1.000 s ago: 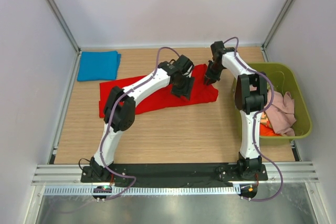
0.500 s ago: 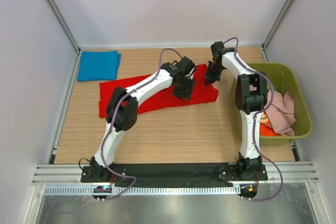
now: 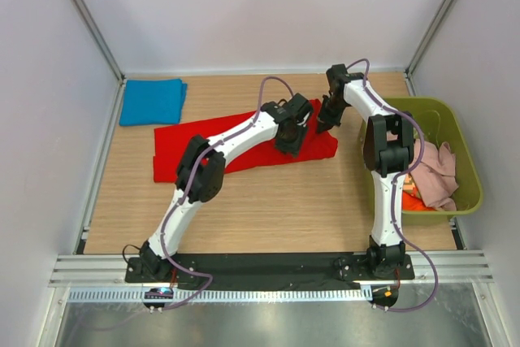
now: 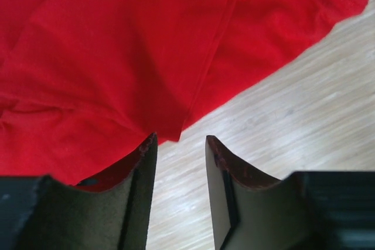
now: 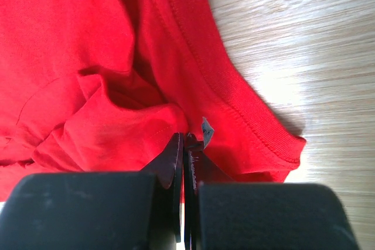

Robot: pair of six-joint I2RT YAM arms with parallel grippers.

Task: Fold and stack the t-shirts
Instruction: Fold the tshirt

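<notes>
We are at the gripping stage of folding the red t-shirt [image 3: 175,150], which lies spread across the middle of the table [image 3: 268,209]. Our right gripper [image 5: 184,139] has its jaws pinched together on a bunched edge at the shirt's far right end. Our left gripper [image 4: 180,141] hangs over the near right edge, jaws apart, cloth brushing one finger. Next, we judge, the left must close on that edge so both ends lift evenly for the fold.

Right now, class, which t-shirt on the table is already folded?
The blue t-shirt, a neat flat rectangle in the far left corner. The red t-shirt lies spread out and creased.
</notes>
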